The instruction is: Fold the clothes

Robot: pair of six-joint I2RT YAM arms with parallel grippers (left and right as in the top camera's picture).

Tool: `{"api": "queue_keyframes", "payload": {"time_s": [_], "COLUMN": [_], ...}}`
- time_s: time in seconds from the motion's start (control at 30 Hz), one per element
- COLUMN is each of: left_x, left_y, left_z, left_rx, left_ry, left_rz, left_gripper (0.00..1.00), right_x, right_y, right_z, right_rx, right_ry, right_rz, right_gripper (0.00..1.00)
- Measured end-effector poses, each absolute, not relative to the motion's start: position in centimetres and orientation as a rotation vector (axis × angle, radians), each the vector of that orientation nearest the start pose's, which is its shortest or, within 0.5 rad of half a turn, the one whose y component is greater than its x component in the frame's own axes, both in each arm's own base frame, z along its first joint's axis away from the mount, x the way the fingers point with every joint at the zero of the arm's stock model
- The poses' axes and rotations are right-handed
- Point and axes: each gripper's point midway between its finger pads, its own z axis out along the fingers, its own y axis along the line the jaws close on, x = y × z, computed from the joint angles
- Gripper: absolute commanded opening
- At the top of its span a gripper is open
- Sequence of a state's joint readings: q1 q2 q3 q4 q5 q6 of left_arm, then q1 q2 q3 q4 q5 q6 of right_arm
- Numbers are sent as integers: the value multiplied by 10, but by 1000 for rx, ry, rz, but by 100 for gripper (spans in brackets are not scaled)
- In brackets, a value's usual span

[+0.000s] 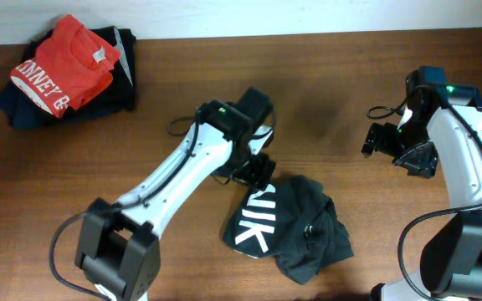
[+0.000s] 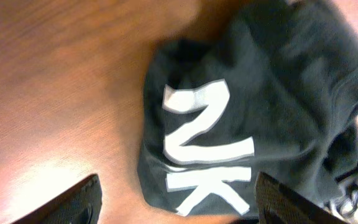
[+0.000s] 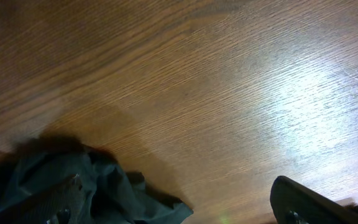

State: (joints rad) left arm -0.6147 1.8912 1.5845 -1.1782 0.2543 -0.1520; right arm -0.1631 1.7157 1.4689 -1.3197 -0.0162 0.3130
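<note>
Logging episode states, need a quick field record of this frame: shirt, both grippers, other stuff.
shirt: dark T-shirt, crumpled heap, white lettering partly showing
fold state: not yet started
left gripper: open, over the shirt's lettered edge, holding nothing
right gripper: open, over bare table, off to the shirt's right
other: red shirt on top of dark folded garments, far left corner
</note>
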Motion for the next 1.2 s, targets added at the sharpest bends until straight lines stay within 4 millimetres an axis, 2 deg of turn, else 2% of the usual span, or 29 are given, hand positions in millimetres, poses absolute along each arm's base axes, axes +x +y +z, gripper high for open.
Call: {"api": "queue_keyframes", "payload": {"time_s": [0.07,0.13,0.23,0.33,0.4,0.47,0.5,0.6,0.67,0.7,0.8,0.9,1.0,1.1,1.2], "left_x": [273,256,256,250,244,241,240,242,248,259,312,361,371,370,360], "left_y": [-255,-249,-252,-258,-268,-271,-271,-268,-252,-230,-165,-113,-84,-77,-74], "left_z": [73,48,34,20,19,17,16,14,11,13,41,70,73,71,60], "left_rx": [755,752,763,805,860,888,888,878,774,651,308,52,-96,-129,-135], "left_ry": [3058,3120,3104,3120,3091,3080,3084,3095,3169,3243,3310,3218,3186,3189,3224], "left_rz": [-596,-686,-752,-830,-972,-1020,-1033,-1003,-908,-810,-496,-161,-24,10,39], "left_gripper": [80,80,79,72,48,7,0,0,0,0,0,0,0,0,0], "right_x": [308,308,308,308,308,308,308,308,308,307,307,308,308,308,308], "right_y": [-48,-48,-48,-48,-48,-48,-48,-48,-48,-48,-48,-48,-48,-48,-48], "right_z": [127,127,127,127,127,127,127,127,127,127,127,127,127,127,127], "right_rx": [740,740,741,741,740,740,741,740,740,740,741,740,740,741,740], "right_ry": [3050,3050,3050,3050,3051,3050,3050,3051,3050,3052,3051,3050,3050,3050,3049], "right_rz": [26,26,26,26,26,26,26,26,26,26,26,26,26,26,26], "right_gripper": [99,99,99,99,99,99,99,99,99,99,99,99,98,99,99]}}
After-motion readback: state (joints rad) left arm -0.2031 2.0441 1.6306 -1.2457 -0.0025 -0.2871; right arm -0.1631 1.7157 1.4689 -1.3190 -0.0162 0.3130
